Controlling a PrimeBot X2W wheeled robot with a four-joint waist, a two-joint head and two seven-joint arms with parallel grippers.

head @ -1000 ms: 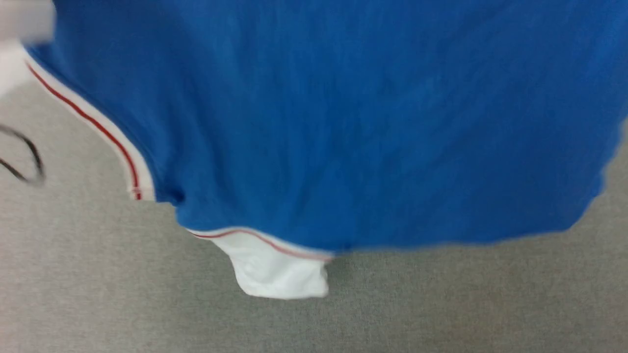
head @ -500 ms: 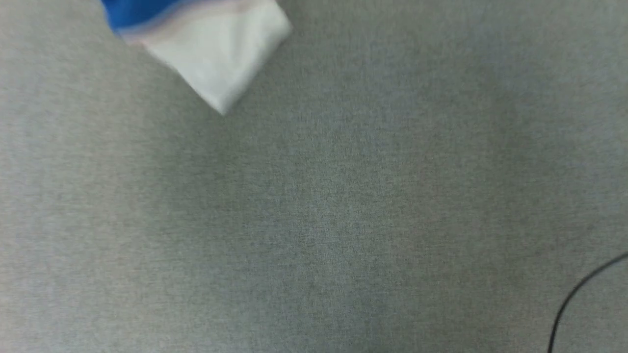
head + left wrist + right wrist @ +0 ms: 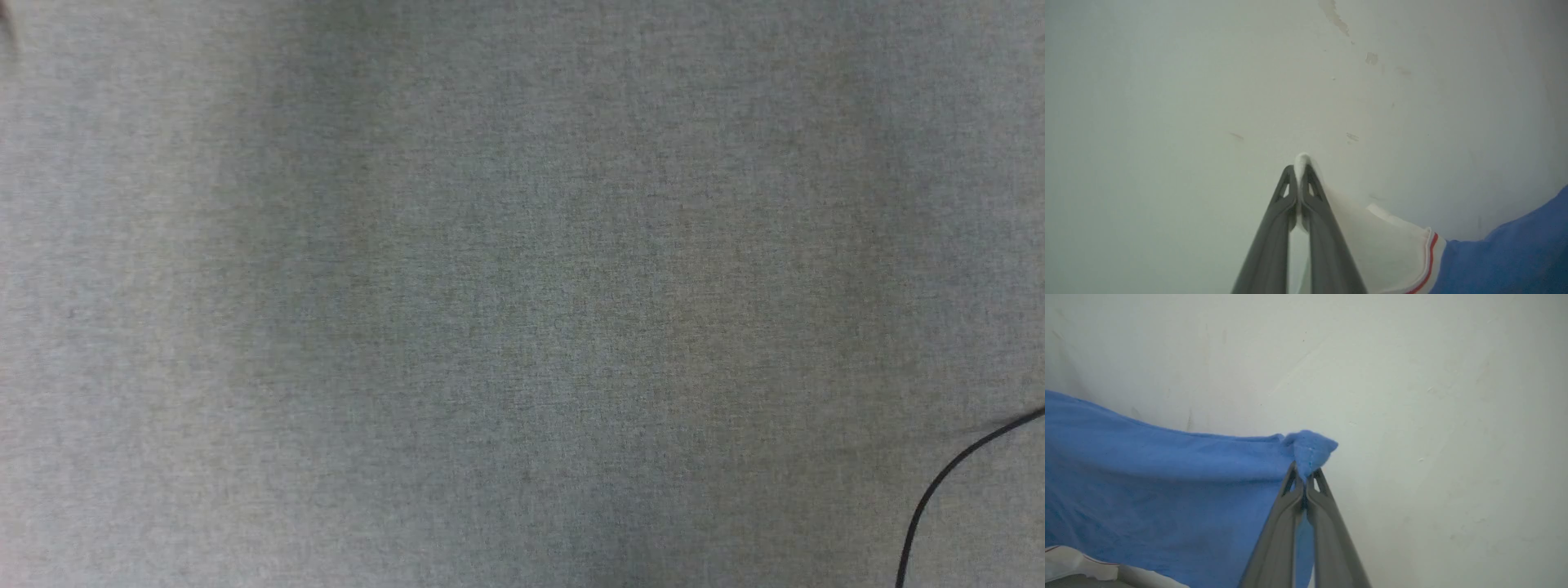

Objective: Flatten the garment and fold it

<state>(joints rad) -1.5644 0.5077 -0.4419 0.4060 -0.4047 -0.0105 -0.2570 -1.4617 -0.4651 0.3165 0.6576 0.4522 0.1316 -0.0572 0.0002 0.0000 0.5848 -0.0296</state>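
Cloth is gripped in both claws. The left claw (image 3: 1300, 165) is closed tight, and a bit of the garment (image 3: 1494, 253) is squeezed between its two dark fingers (image 3: 1271, 232). The part that is pinched is the white sleeve (image 3: 1372, 241), and a small white bump of it is seen poking out past the tips. From there the sleeve is spread down and to the right of the left wrist view, where it is edged by a thin red stripe (image 3: 1429, 261) and joined to the blue body. The right claw (image 3: 1305, 471) is closed tight too, and a blue edge of the garment (image 3: 1167, 486) is held in it, with a little blue bunch (image 3: 1310, 447) pushed up above the tips. The blue cloth is stretched away to the left of the right wrist view, and its top edge is pulled nearly straight. A bit of white cloth with a thin red line (image 3: 1069, 565) is seen in the lower left corner there. Behind both claws a pale surface (image 3: 1433, 396) is seen; whether it is a wall or a ceiling cannot be told. In the head view a grey woven surface (image 3: 522, 294) is seen, with a black cable (image 3: 939, 490) curved across its lower right corner.
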